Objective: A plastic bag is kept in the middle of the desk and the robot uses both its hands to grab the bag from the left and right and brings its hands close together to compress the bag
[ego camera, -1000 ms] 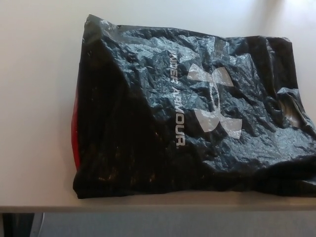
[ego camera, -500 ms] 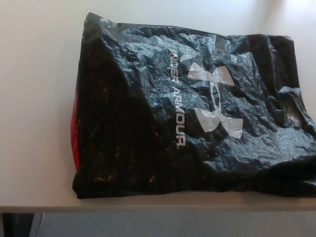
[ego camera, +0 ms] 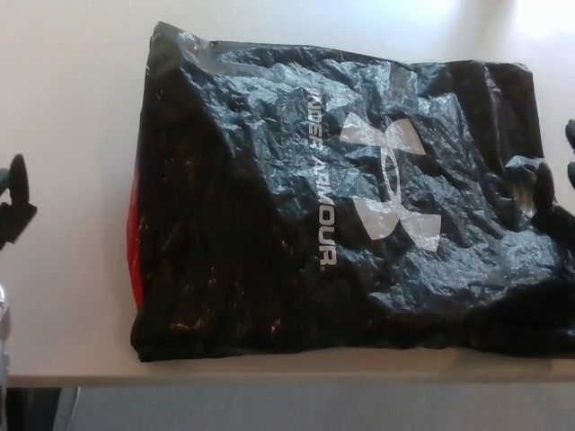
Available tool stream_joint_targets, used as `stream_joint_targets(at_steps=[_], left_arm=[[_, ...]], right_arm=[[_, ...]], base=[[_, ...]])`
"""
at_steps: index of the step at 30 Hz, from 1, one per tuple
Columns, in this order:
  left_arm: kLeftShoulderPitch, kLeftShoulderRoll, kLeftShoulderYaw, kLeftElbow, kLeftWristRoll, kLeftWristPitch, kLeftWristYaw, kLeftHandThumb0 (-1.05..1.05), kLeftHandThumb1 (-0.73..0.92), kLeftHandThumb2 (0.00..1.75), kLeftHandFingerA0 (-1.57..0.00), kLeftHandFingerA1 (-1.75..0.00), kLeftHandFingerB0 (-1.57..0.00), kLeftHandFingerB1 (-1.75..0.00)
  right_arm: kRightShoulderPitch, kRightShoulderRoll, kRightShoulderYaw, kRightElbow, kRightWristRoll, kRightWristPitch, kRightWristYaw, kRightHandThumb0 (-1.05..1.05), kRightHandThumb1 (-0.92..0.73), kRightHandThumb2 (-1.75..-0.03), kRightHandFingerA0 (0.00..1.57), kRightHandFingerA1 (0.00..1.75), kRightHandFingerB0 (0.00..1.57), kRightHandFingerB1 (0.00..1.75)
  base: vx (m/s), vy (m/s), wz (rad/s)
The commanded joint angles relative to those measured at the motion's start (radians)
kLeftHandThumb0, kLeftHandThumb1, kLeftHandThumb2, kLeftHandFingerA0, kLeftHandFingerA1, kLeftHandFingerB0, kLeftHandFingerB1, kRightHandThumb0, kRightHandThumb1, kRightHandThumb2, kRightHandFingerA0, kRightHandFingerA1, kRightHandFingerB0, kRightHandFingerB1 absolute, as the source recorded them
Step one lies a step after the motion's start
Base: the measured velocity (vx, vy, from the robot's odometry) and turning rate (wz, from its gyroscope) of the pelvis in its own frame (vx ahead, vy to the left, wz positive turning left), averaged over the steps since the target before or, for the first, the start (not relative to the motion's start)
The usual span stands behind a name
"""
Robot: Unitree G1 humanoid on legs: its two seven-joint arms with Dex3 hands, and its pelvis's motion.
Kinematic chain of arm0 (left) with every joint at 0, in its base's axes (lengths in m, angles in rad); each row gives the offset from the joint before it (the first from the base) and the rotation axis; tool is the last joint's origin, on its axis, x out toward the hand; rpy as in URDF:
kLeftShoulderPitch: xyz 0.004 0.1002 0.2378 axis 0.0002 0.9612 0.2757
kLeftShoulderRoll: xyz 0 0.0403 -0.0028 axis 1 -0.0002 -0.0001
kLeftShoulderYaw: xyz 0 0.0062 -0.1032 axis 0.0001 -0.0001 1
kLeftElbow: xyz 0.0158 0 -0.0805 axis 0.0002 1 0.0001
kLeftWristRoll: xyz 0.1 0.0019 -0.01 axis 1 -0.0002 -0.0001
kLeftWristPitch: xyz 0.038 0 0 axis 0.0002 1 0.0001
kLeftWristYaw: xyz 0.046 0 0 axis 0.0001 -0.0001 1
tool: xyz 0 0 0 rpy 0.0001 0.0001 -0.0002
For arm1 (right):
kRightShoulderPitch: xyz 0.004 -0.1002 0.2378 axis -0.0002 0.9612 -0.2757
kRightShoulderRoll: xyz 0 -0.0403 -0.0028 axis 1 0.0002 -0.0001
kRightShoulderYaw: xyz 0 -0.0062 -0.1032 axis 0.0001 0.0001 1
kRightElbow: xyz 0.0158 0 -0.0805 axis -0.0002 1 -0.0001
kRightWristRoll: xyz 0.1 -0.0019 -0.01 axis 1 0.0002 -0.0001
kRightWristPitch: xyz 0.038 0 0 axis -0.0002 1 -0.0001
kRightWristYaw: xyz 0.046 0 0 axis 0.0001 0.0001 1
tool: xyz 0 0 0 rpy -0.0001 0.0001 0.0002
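Front edge: the surface (ego camera: 81,269) ends just below the bag, so the near rim of the bag lies almost at the drop, with only a thin strip of bare top between them.
Bag: a black crinkled plastic bag (ego camera: 269,224) with white lettering and a logo lies flat across the middle of the surface, filling most of the view; a red lining (ego camera: 132,242) peeks out along its left side.
Left robot hand: the left robot hand (ego camera: 16,202) shows only as a dark sliver at the left border, well apart from the bag and holding nothing; how far its fingers are spread cannot be told.
Right robot hand: the right robot hand (ego camera: 570,157) is a small dark shape at the right border, close beside the bag's right side; whether it touches the plastic, or how open it is, cannot be told.
Progress: nothing of the squeeze looks done; the bag is uncompressed, so both grabs and the closing-in seem left.
Open room: bare top lies wide on the left, little on the right, and a pale band runs beyond the front edge.
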Motion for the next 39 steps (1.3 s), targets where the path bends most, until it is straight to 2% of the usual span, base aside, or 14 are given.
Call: stream_joint_targets(at_steps=[1,9,10,11,22,23,25,27,30,34,35,36,37,39], left_arm=[[0.037,-0.070,-0.018,0.014,0.041,-0.064,0.062,-0.63,0.92,0.75,-0.30,-0.43,-0.22,-0.32],[0.044,-0.191,-0.047,-0.001,0.062,-0.121,0.083,-0.64,0.92,0.76,-0.30,-0.43,-0.21,-0.32],[0.046,-0.207,-0.047,-0.004,0.053,-0.120,0.072,-0.68,0.80,1.04,-0.23,-0.49,-0.18,-0.43],[0.047,-0.219,-0.055,-0.004,0.059,-0.123,0.076,-0.64,0.92,0.76,-0.31,-0.43,-0.21,-0.32],[0.036,-0.399,-0.067,-0.033,0.024,-0.090,0.080,-0.62,0.92,0.82,-0.22,-0.42,-0.16,-0.30],[0.041,-0.419,-0.065,-0.037,0.018,-0.099,0.076,-0.29,0.67,1.21,-0.03,-0.50,0.00,-0.48],[0.049,-0.455,-0.058,-0.048,0.002,-0.086,0.063,-0.29,0.67,1.21,-0.02,-0.51,0.00,-0.48],[0.058,-0.464,-0.068,-0.053,0.020,-0.080,0.073,-0.28,0.68,1.22,-0.03,-0.51,0.00,-0.48],[0.064,-0.481,-0.060,-0.069,0.006,-0.085,0.048,-0.28,0.69,1.22,-0.03,-0.51,0.00,-0.48],[0.072,-0.490,-0.070,-0.081,0.022,-0.075,0.051,-0.29,0.67,1.21,-0.02,-0.51,0.00,-0.48],[0.069,-0.487,-0.076,-0.079,0.031,-0.073,0.055,-0.61,0.92,0.90,-0.16,-0.38,-0.12,-0.27],[0.069,-0.479,-0.089,-0.077,0.049,-0.070,0.057,-0.63,0.85,1.18,-0.13,-0.52,-0.03,-0.42],[0.071,-0.479,-0.095,-0.081,0.050,-0.065,0.052,-0.66,0.85,1.18,-0.13,-0.51,-0.04,-0.41],[0.074,-0.485,-0.096,-0.096,0.035,-0.051,0.031,-0.73,0.89,1.18,-0.09,-0.49,-0.02,-0.38]], right_arm=[[0.032,0.077,0.009,0.019,0.004,-0.063,-0.028,-0.83,-0.73,-1.09,0.00,0.22,0.04,0.23],[0.042,0.183,0.034,0.018,0.007,-0.074,-0.025,-0.85,-0.74,-1.12,0.00,0.18,0.00,0.18],[0.046,0.196,0.036,0.017,0.005,-0.079,-0.027,-0.81,-0.72,-1.11,0.00,0.21,0.00,0.20],[0.050,0.209,0.041,0.014,0.002,-0.082,-0.032,-0.78,-0.71,-1.11,0.00,0.23,0.00,0.22],[0.081,0.326,0.114,-0.012,-0.031,-0.106,-0.075,-0.77,-0.76,-1.13,0.00,0.21,0.01,0.22],[0.084,0.339,0.112,-0.013,-0.021,-0.113,-0.063,-0.77,-0.71,-0.96,0.00,0.18,0.01,0.21],[0.090,0.364,0.099,-0.018,0.004,-0.122,-0.036,-0.75,-0.74,-1.13,0.00,0.23,0.03,0.24],[0.092,0.379,0.090,-0.017,0.024,-0.125,0.010,-0.78,-0.91,-0.68,0.06,0.25,0.10,0.25],[0.091,0.385,0.084,-0.020,0.034,-0.123,0.045,-0.83,-0.72,-1.08,0.05,0.33,0.09,0.31],[0.095,0.391,0.089,-0.043,0.040,-0.143,0.081,-0.82,-0.72,-1.08,0.06,0.35,0.09,0.32],[0.092,0.390,0.089,-0.046,0.040,-0.146,0.083,-0.82,-0.72,-1.08,0.05,0.38,0.09,0.34],[0.089,0.392,0.094,-0.057,0.037,-0.159,0.087,-0.81,-0.92,-0.68,0.11,0.30,0.14,0.26],[0.087,0.392,0.101,-0.066,0.031,-0.172,0.090,-0.89,-0.75,-1.12,0.08,0.44,0.09,0.41],[0.079,0.389,0.116,-0.079,0.017,-0.191,0.094,-0.90,-0.75,-1.13,0.08,0.45,0.09,0.41]], base=[[0.00,0.000,0.00],[0.00,0.000,0.00],[0.00,0.000,0.00],[0.00,0.000,0.00],[0.00,0.000,0.00],[0.00,0.000,0.00],[0.00,0.000,0.00],[0.00,0.000,0.00],[0.00,0.000,0.00],[0.00,0.000,0.00],[0.00,0.000,0.00],[0.00,0.000,0.00],[0.00,0.000,0.00],[0.00,0.000,0.00]])
